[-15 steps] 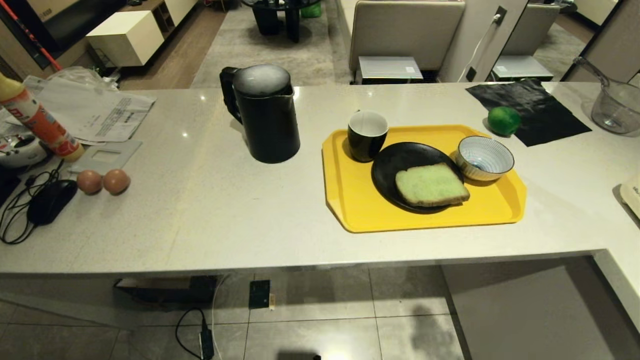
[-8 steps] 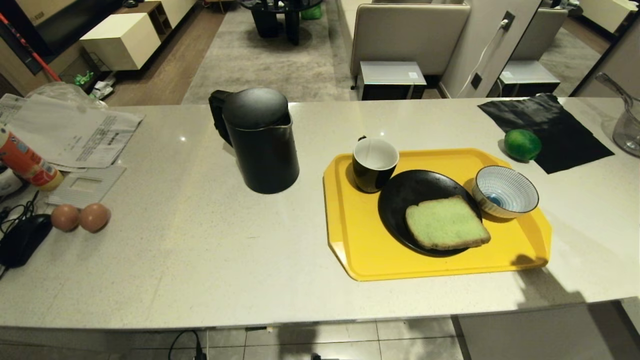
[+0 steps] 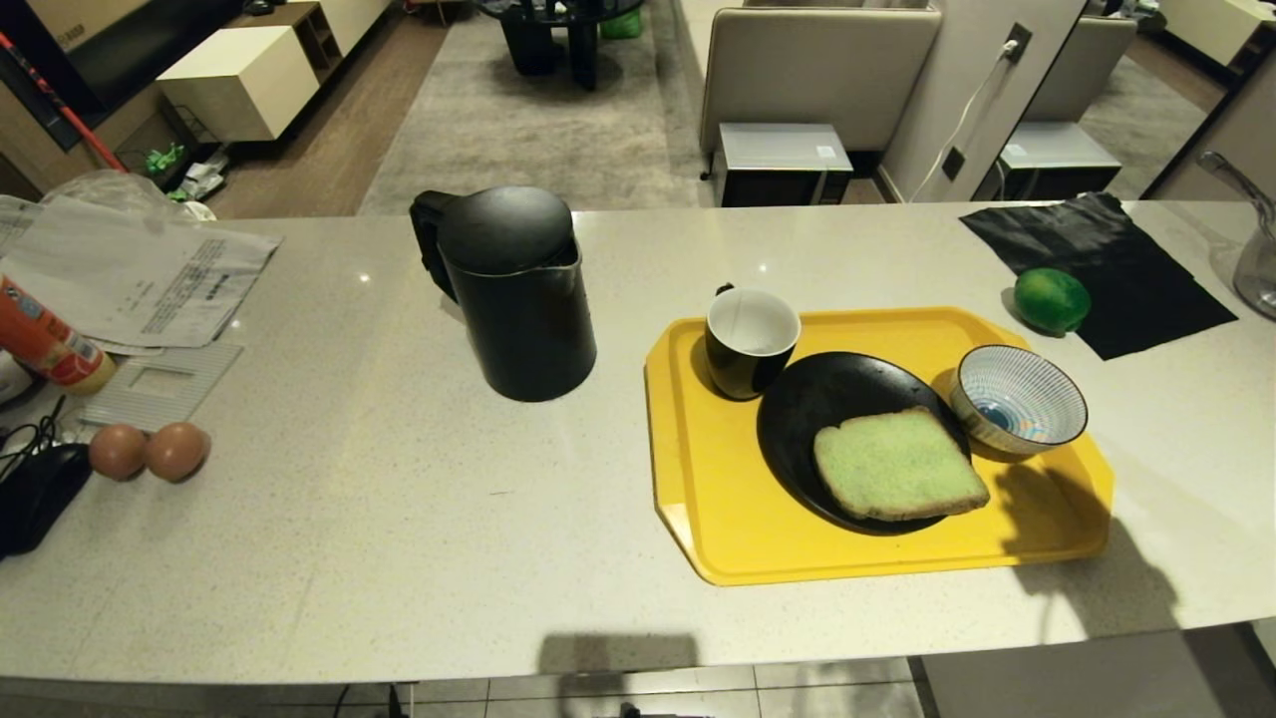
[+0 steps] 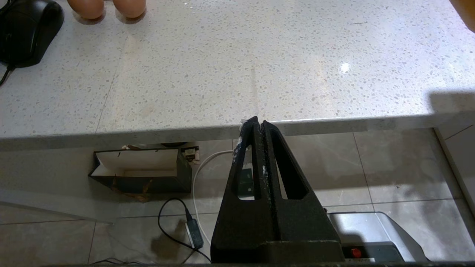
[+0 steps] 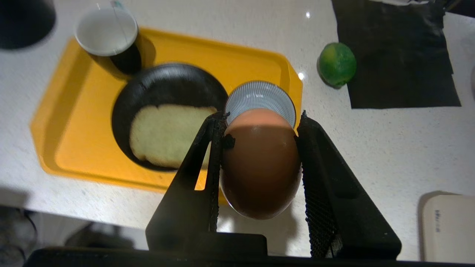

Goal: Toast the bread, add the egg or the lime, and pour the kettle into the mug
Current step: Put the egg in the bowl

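My right gripper [image 5: 261, 118] is shut on the egg [image 5: 259, 163], a brown egg with a dark mark by one finger. It hangs above the counter's front edge, close to the striped bowl [image 5: 245, 98]. On the yellow tray [image 3: 698, 499] a black plate [image 3: 807, 399] carries the bread [image 3: 897, 465], with the mug [image 3: 750, 339] and bowl [image 3: 1017, 409] beside it. The kettle [image 3: 513, 294] stands left of the tray. The lime [image 3: 1051, 299] lies right of it. My left gripper [image 4: 258, 122] sits shut and empty below the counter edge. Neither gripper shows in the head view.
Two more eggs [image 3: 148, 451] lie at the counter's left by a black mouse [image 3: 35, 494], papers [image 3: 140, 274] and an orange bottle [image 3: 45, 339]. A black cloth [image 3: 1107, 264] and a glass jug [image 3: 1256, 259] are at the back right. A white object [image 5: 449, 226] lies on the counter near my right gripper.
The whole head view has shifted down and the counter looks nearer, so the camera has moved. An arm's shadow has spread over the tray's near right corner.
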